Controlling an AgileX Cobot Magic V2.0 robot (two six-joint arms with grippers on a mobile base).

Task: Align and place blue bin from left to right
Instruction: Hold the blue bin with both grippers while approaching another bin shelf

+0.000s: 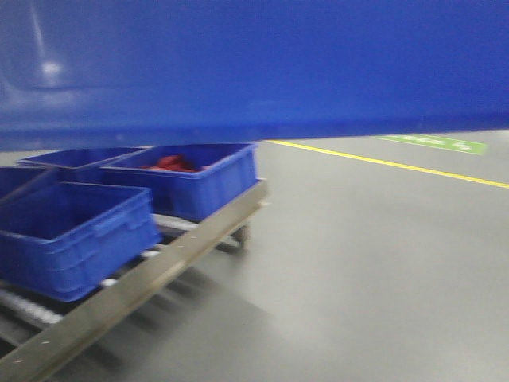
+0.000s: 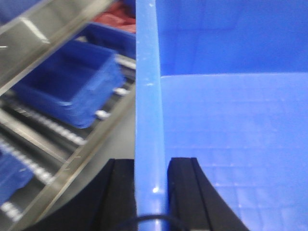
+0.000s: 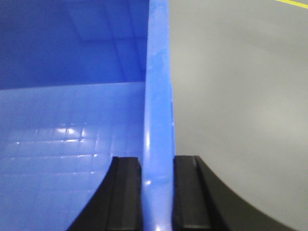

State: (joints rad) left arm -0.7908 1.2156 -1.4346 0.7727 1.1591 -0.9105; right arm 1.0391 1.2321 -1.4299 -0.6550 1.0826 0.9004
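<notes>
We are holding the bin (image 1: 254, 72) up off the floor (image 1: 374, 270), its blue bulk filling the top of the front view. Below the bin, to the left, a roller rack (image 1: 159, 270) is carrying darker tubs (image 1: 71, 235), one containing a red item (image 1: 169, 165). Our left gripper (image 2: 151, 168) is clamping the bin's left wall, and our right gripper (image 3: 158, 166) is clamping its right wall. A yellow line (image 1: 382, 161) is running under the bin's right end.

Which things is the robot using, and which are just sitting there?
Job: large sky-blue plastic bin; left end effector and right end effector, each clamped on its rim.
Just there: smaller dark-blue plastic tubs; red stuff in one tub; yellow floor line.
</notes>
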